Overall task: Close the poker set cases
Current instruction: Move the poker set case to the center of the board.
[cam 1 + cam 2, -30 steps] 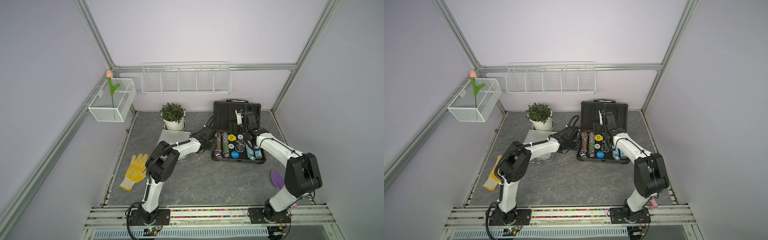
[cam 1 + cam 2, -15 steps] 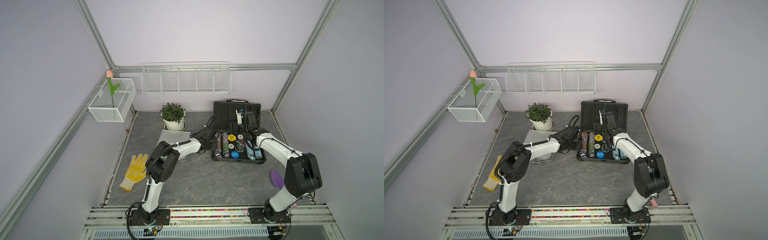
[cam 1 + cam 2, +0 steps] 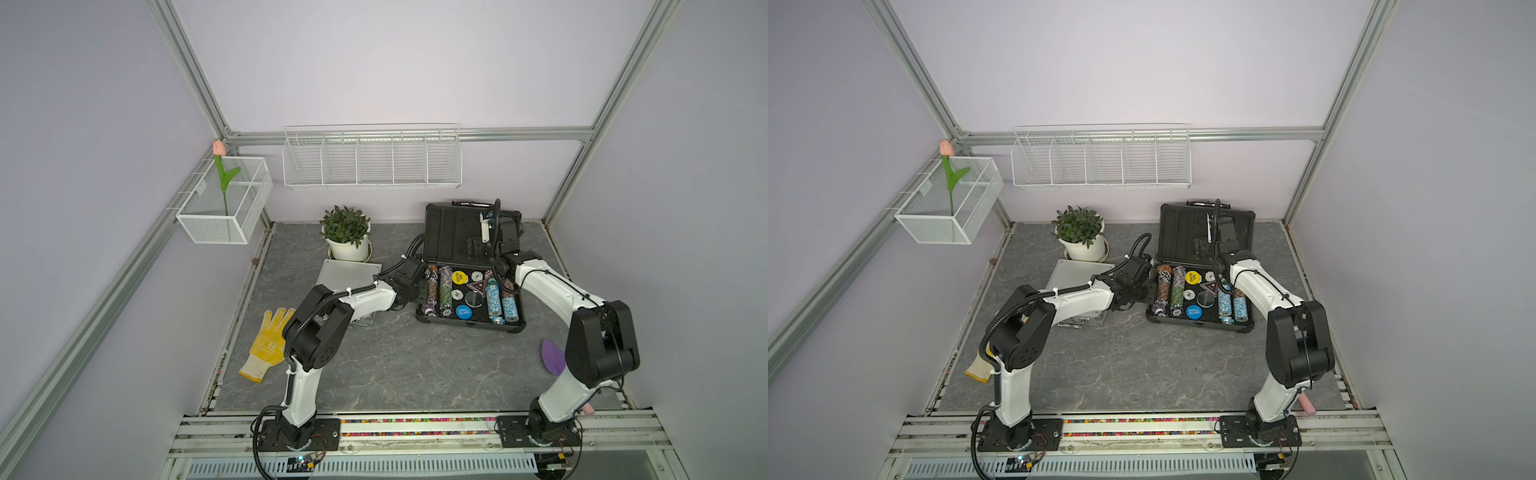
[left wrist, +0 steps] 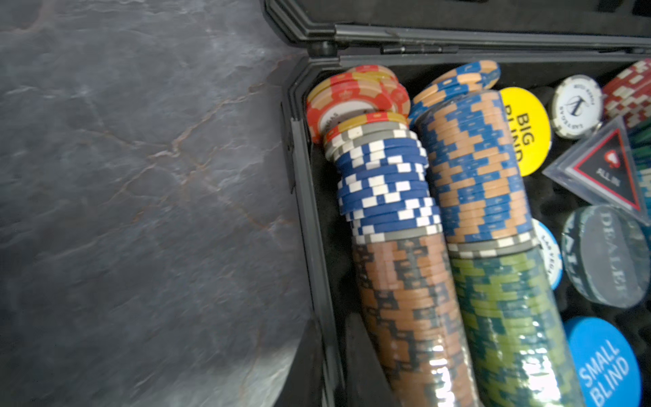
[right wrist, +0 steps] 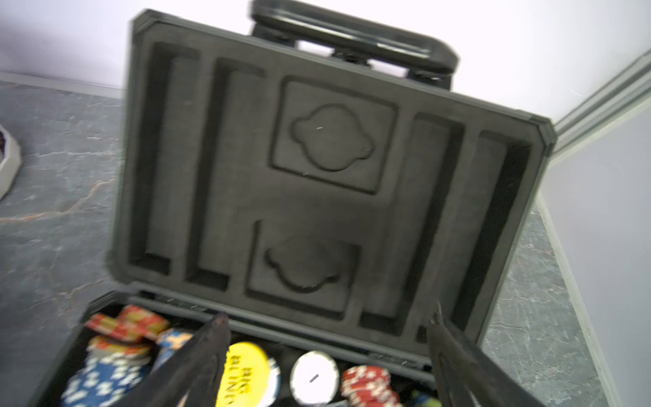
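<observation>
Dark case (image 3: 469, 326) sits open right of centre, lid (image 3: 451, 232) upright close to the back wall (image 3: 395, 203). Silver case (image 3: 347, 272) lies flat beside it, partly under my L arm (image 3: 365, 299). It looks shut already, but I can't see the latches.

R gripper (image 5: 329, 315) is in front of the lid's foam, jaws wide, holding nothing. L gripper (image 3: 419, 286) is at the base's left wall, jaws closed. Can't tell if they nip the wall or just air.

Risks, imo:
- Red chips (image 4: 355, 95) lie loose and tipped at the end of their row, and the All-in marker (image 4: 606, 169) rides up on its neighbours. Anything proud of the rim stops the lid short or gets crushed.
- Lid comes down w/ L gripper parked at the rim → pinched finger, case skewed.
- Little room behind the lid. If R hooks it badly, the whole case slides fwd instead of hinging.
- Lid let go early slams and chips jump out.
- R arm (image 3: 548, 286) reaches over the base, so its cable (image 3: 496, 216) could get trapped.
</observation>
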`<state>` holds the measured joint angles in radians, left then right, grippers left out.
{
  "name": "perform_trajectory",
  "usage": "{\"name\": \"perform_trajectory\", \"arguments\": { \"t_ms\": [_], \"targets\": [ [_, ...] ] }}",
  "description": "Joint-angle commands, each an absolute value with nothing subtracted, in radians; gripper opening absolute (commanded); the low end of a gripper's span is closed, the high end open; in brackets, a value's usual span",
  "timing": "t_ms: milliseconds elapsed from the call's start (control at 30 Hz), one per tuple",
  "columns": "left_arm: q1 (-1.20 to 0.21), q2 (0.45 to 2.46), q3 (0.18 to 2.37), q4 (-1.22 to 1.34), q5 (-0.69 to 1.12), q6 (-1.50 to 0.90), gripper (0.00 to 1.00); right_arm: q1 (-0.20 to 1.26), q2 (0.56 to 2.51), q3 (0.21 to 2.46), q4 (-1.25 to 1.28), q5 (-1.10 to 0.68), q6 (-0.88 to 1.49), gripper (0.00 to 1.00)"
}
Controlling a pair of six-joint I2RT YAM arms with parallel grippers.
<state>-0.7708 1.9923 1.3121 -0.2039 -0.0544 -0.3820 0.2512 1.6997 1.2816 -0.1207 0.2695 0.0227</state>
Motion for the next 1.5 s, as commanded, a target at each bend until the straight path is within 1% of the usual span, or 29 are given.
{"name": "perform_trajectory", "arguments": {
  "t_ms": [0, 167, 400, 700, 800, 933, 1033, 1133, 1233, 1467],
  "targets": [
    [-0.744, 1.968, 1.245, -0.345, -0.094, -0.292, 0.00, 0.215, 1.709, 1.305, -0.156, 0.277, 0.056, 0.89],
    [-0.730, 1.937, 1.205, -0.345, -0.107, -0.284, 0.00, 0.152, 1.706, 1.312, -0.186, 0.264, 0.078, 0.89],
    [-0.718, 1.914, 1.164, -0.331, -0.104, -0.274, 0.00, 0.102, 1.703, 1.319, -0.215, 0.263, 0.077, 0.89],
    [-0.717, 1.913, 1.154, -0.304, -0.079, -0.267, 0.00, 0.039, 1.766, 1.394, -0.252, 0.230, 0.080, 0.89],
    [-0.717, 1.913, 1.152, -0.299, -0.072, -0.267, 0.00, 0.023, 1.803, 1.431, -0.259, 0.210, 0.087, 0.92],
    [-0.718, 1.905, 1.149, -0.293, -0.060, -0.262, 0.00, 0.010, 1.861, 1.476, -0.262, 0.187, 0.100, 1.00],
    [-0.716, 1.900, 1.143, -0.290, -0.056, -0.260, 0.00, 0.007, 1.896, 1.495, -0.245, 0.181, 0.108, 0.95],
    [-0.716, 1.900, 1.141, -0.290, -0.055, -0.257, 0.00, 0.007, 1.931, 1.522, -0.237, 0.190, 0.113, 0.86],
    [-0.717, 1.898, 1.141, -0.292, -0.051, -0.254, 0.00, 0.005, 1.949, 1.533, -0.212, 0.203, 0.119, 0.80],
    [-0.716, 1.896, 1.137, -0.289, -0.049, -0.256, 0.00, 0.004, 1.977, 1.557, -0.175, 0.213, 0.131, 0.62]
  ]
}}
